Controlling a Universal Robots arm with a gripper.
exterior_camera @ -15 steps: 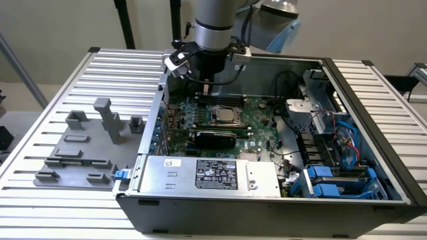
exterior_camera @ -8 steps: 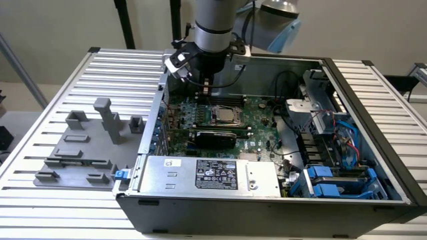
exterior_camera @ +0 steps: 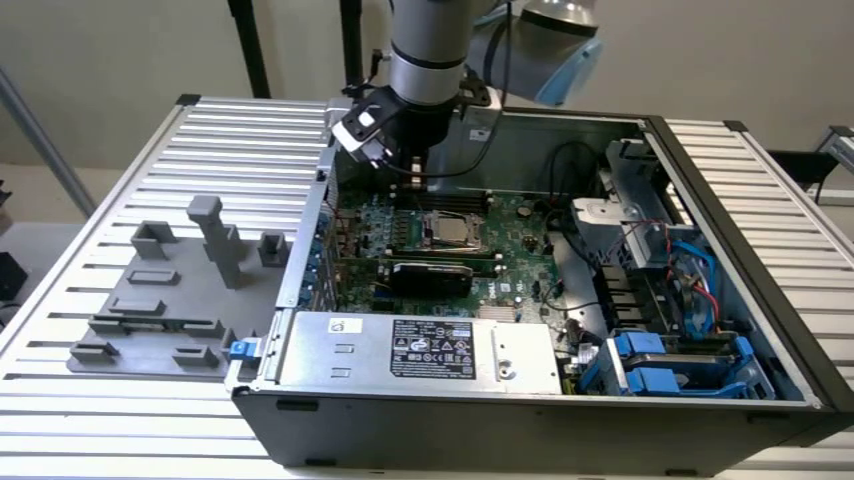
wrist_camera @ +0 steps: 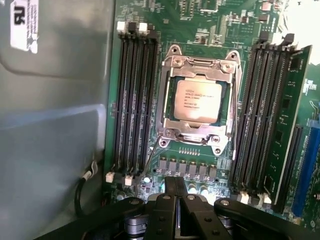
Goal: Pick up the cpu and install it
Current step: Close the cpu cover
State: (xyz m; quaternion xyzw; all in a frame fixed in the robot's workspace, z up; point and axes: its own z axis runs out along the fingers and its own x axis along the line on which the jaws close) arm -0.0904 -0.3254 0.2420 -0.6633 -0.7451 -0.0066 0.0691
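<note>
Already the cpu lies flat, lid up, in the socket at the middle of the board — near square, edges parallel to the memory slots, print too fine to read. The gripper, fingers together and empty, hangs over the board's edge — its body cut off. In the exterior view the case wall hides some board.

Arm hangs near-vertical from the top of the exterior view: silver wrist link with a black band, pale blue joint cap beside it on that view's right. Tool points straight down. In the wrist view, black fingers are pressed together, linkages folded inward, tool empty.
</note>
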